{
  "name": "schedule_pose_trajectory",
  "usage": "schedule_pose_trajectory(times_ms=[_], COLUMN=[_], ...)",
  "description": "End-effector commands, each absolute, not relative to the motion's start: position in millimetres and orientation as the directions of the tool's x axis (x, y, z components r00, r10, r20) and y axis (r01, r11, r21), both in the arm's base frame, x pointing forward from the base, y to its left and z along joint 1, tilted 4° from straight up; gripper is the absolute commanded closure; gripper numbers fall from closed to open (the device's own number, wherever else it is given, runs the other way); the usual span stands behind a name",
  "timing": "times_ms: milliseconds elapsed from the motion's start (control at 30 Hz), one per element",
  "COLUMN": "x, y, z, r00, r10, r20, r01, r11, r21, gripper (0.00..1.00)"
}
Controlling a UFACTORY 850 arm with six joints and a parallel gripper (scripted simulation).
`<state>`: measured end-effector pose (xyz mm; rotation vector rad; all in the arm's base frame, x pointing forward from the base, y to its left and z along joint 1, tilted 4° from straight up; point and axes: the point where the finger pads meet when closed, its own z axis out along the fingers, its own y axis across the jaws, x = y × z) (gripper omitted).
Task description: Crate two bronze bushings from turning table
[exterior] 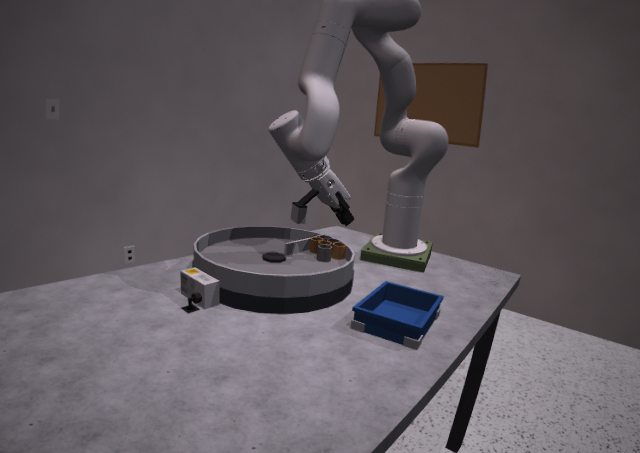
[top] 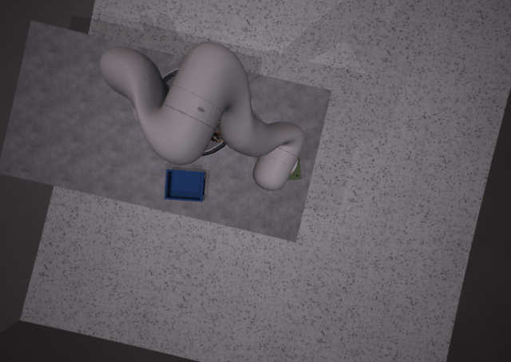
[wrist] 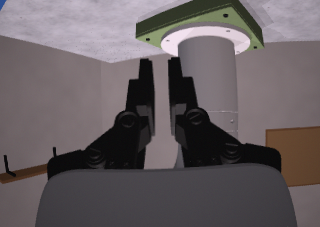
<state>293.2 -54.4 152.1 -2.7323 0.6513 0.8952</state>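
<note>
The turning table (top: 213,145) (exterior: 279,284) has a raised grey rim. Several bushings stand close together on its side nearest the arm base. Among them are orange-brown bronze bushings, one (exterior: 339,250) at the right of the group and another (exterior: 315,244) at its left. A grey bushing (exterior: 324,253) stands in front; darker ones behind are partly hidden. The blue crate (top: 185,184) (exterior: 403,311) looks empty. My gripper (exterior: 347,219) (wrist: 160,75) is nearly closed, with a narrow gap and nothing between the fingers. It hangs tilted above the bushings' side of the turning table; the arm hides it in the top view.
A thin guide plate (exterior: 299,244) stands beside the bushings, and a black disc (exterior: 273,257) is at the turning table's middle. A small sensor box (exterior: 200,288) stands outside the rim. The green base plate (top: 294,177) (exterior: 395,258) (wrist: 210,17) is under the arm.
</note>
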Motion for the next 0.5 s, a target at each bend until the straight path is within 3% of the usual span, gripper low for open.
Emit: schedule_pose_trajectory(times_ms=[0,467], x=[294,300], y=[-55,-61], z=[150,120], r00=[0.710,0.536], r10=[-0.368,-0.578], r20=[-0.600,-0.615], r01=[-0.491,-0.763], r11=[-0.870,-0.643], r21=[-0.047,-0.060], gripper=[0.90,0.90])
